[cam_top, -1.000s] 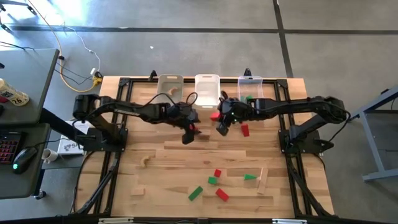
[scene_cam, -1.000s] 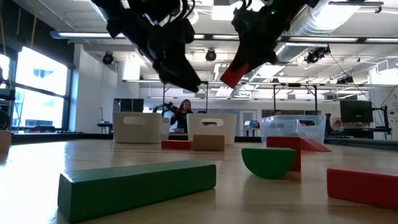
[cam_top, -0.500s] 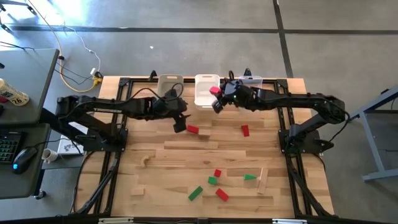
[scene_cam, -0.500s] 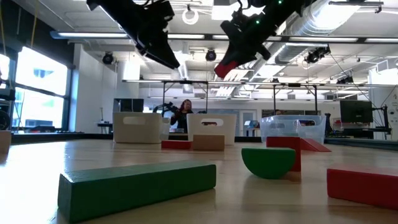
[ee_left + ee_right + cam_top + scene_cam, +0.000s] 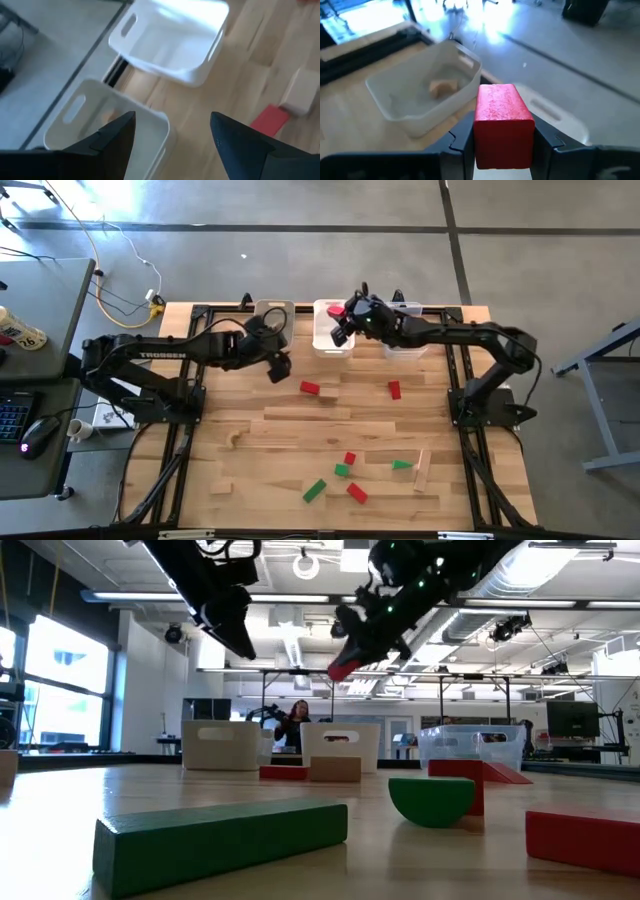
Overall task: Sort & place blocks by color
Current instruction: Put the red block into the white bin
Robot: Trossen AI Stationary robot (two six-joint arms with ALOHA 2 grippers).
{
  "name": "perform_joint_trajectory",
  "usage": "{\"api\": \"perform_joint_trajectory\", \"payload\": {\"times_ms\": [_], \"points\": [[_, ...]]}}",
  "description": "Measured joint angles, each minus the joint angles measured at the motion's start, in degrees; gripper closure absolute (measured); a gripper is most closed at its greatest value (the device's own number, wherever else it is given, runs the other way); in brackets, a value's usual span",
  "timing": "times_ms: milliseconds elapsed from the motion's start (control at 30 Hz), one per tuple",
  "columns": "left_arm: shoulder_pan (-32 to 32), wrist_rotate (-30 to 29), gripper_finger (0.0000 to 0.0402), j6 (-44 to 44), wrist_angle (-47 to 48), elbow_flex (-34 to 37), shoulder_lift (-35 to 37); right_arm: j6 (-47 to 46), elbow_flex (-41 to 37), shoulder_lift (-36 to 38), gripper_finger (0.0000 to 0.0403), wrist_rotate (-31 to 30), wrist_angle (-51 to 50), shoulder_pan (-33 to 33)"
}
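Right gripper [image 5: 343, 318] has carried its clamped red block [image 5: 502, 124] up over the middle bin [image 5: 332, 340] at 12 o'clock; release looks next. Left gripper [image 5: 276, 367] has pulled back, fingers wide, empty.

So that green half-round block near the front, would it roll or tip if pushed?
The green half-round lies curved side down, so a push would probably rock it. It looks like stiff wood, likely light. A red block stands close behind and might stop it.

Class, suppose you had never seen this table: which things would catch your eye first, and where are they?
First, the red block clamped in the right gripper, raised above the middle bin at the table's far edge. Next, the left gripper, open and empty, near the left bin. Then the red and green blocks scattered across the near half.
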State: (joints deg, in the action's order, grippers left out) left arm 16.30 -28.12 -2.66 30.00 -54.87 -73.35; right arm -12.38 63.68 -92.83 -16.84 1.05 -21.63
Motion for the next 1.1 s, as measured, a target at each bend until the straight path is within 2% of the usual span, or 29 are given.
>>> {"api": "perform_joint_trajectory", "payload": {"times_ms": [300, 633, 933, 1100], "points": [[0.2, 0.7, 0.0158, -4.8, 5.5, 0.0, 0.0, -3.2, 0.0, -6.4, 0.0299, 5.3, -0.4, -0.6], [0.2, 9.5, 0.0158, -14.7, 8.3, 0.0, 0.0, -7.8, 0.0, -8.6, 0.0299, 6.0, -5.5, -1.2], [0.1, 12.6, 0.0158, -15.8, 8.0, 0.0, 0.0, -13.3, 0.0, -8.4, 0.0298, 9.0, -8.1, -4.1], [0.1, 14.8, 0.0158, -17.3, 8.0, 0.0, 0.0, -13.4, 0.0, -8.4, 0.0226, 9.1, -8.1, -4.1]]}}
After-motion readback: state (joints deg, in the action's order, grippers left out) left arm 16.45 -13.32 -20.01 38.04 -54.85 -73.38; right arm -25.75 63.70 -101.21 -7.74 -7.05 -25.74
